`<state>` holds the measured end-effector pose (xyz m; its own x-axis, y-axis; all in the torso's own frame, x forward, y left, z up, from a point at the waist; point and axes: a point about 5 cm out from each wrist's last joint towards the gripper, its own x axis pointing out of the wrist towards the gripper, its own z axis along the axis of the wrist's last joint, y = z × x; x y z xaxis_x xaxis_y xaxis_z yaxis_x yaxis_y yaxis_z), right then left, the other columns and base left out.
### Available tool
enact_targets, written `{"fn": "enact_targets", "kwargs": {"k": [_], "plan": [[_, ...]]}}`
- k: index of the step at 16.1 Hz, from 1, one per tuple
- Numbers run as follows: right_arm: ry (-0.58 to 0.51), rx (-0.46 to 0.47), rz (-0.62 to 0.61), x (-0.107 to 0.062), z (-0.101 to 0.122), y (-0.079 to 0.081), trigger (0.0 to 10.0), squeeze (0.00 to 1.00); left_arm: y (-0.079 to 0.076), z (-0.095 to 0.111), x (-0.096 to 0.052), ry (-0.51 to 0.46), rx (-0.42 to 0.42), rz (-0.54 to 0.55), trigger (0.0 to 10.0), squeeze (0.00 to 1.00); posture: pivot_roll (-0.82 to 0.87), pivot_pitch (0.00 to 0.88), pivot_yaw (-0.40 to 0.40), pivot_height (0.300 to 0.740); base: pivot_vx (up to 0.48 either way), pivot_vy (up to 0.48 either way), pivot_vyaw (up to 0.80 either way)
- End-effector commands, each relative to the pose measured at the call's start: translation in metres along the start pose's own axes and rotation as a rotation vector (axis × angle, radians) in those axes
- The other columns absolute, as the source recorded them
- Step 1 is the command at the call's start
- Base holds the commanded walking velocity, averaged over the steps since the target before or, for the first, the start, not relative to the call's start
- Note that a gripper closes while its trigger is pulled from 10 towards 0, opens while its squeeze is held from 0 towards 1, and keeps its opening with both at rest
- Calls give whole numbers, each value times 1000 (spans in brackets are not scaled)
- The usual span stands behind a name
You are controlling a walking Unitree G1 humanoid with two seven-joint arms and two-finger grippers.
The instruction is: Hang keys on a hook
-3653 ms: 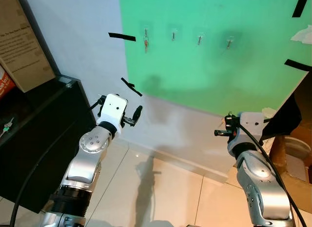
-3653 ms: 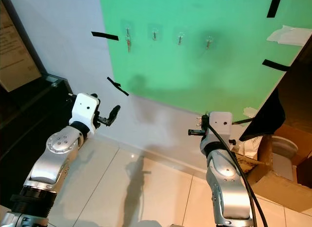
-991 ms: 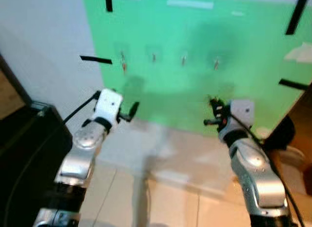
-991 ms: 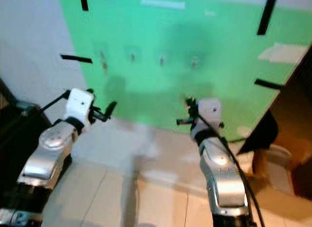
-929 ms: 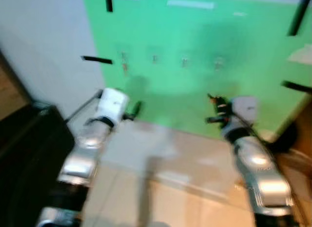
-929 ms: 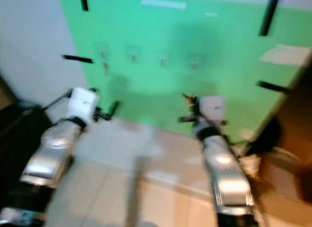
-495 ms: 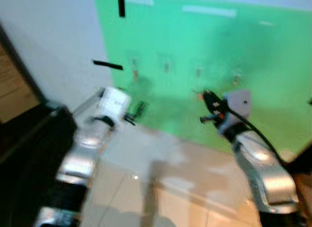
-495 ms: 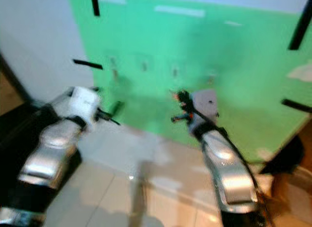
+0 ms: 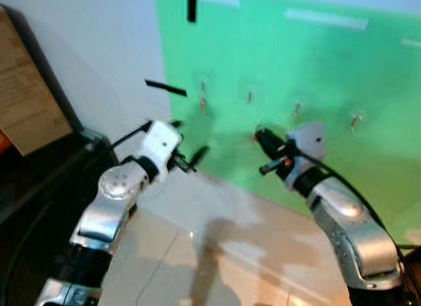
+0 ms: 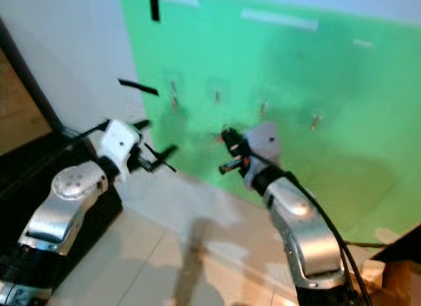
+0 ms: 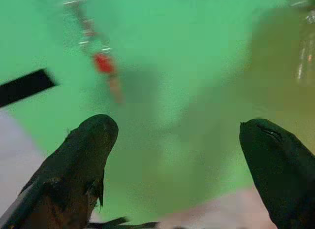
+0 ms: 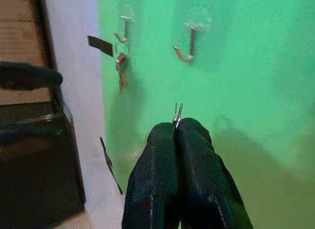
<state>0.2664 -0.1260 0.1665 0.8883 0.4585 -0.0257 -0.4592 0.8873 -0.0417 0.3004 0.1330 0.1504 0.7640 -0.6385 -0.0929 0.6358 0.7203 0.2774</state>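
green board (image 9: 309,69) on the wall carries a row of hooks | my right gripper (image 12: 177,121) pinched closed on a thin key ring (image 12: 176,112), raised near an empty hook (image 12: 187,42) | my left gripper (image 11: 177,140) fingers spread, holding nothing, facing the red-tagged keys (image 11: 101,64) on the end hook
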Motion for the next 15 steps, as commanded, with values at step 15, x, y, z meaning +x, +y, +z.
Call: {"fn": "enact_targets", "kwargs": {"k": [15], "plan": [[-102, 151, 19, 65, 26, -1, 10000, 0, 0, 4, -17, 1, -87, -161, 10000, 0, -35, 0, 6, 740, 0, 0, 0]]}}
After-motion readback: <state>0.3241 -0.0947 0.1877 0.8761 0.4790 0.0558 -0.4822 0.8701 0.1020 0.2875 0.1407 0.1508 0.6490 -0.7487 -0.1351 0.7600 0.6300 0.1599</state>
